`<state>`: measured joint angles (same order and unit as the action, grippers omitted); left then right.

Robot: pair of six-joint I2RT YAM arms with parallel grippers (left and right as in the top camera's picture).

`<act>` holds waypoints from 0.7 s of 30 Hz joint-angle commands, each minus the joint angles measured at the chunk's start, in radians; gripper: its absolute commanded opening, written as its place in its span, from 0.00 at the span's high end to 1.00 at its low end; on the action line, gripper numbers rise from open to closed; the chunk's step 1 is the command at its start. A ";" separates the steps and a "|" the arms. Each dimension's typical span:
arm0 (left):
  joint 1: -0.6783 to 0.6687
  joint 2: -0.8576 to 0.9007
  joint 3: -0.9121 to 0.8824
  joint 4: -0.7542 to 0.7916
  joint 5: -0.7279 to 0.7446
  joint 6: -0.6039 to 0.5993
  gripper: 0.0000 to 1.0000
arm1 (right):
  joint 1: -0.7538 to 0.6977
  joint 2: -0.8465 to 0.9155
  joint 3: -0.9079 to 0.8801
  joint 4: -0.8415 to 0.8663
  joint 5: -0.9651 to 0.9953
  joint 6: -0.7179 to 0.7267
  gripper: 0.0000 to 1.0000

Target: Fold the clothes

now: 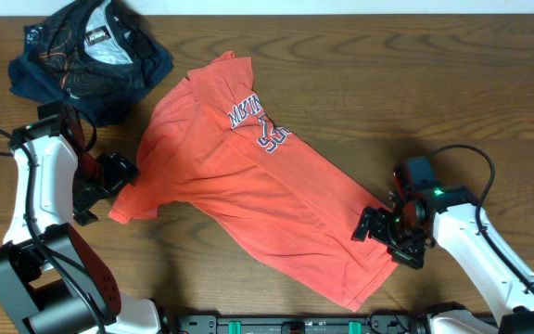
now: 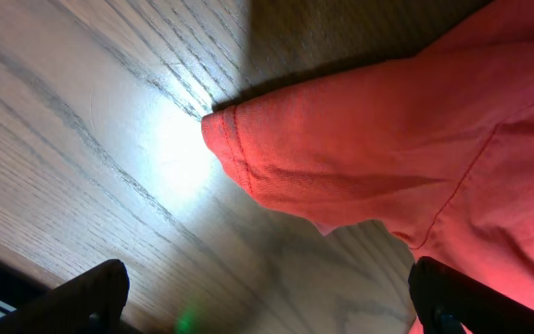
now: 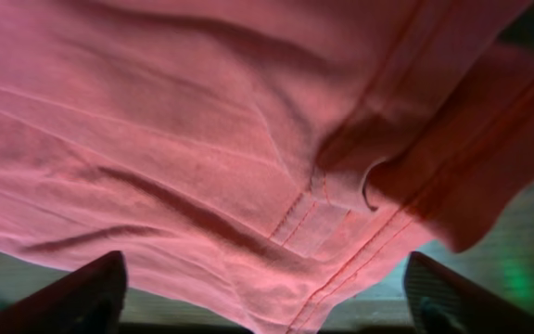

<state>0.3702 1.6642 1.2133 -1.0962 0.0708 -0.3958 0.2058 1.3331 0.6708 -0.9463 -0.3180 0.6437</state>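
I'm hovering with both pincers wide open and empty, left pincer [image 2: 267, 299] beside the sleeve [image 2: 281, 158] and right pincer [image 3: 267, 299] over the hem corner [image 3: 457, 181] of the coral-red T-shirt [image 1: 248, 176] lying rumpled across the bench [image 1: 406, 83], so I'm probably risking grabbing bunched layers and folding it crooked.

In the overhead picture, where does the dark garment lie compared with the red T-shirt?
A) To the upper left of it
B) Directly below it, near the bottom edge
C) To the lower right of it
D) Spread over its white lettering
A: the dark garment lies bunched near the top-left of the overhead picture, up and to the left of the coral-red T-shirt and away from its white lettering.
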 commanded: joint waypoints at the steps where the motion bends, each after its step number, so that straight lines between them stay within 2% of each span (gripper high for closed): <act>1: 0.002 -0.013 0.016 -0.006 -0.011 0.002 0.02 | 0.015 -0.001 -0.017 0.005 -0.034 0.029 0.17; 4: 0.002 -0.013 0.016 -0.006 -0.011 0.002 0.02 | 0.032 -0.001 -0.030 0.007 -0.034 0.045 0.32; 17: 0.002 -0.013 0.016 -0.006 -0.011 0.002 0.02 | 0.076 0.000 -0.112 0.104 0.037 0.150 0.31; 21: 0.002 -0.013 0.016 -0.006 -0.011 0.002 0.02 | 0.076 0.001 -0.135 0.119 0.037 0.161 0.34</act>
<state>0.3702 1.6642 1.2133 -1.0966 0.0708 -0.3958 0.2710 1.3331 0.5556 -0.8333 -0.3012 0.7761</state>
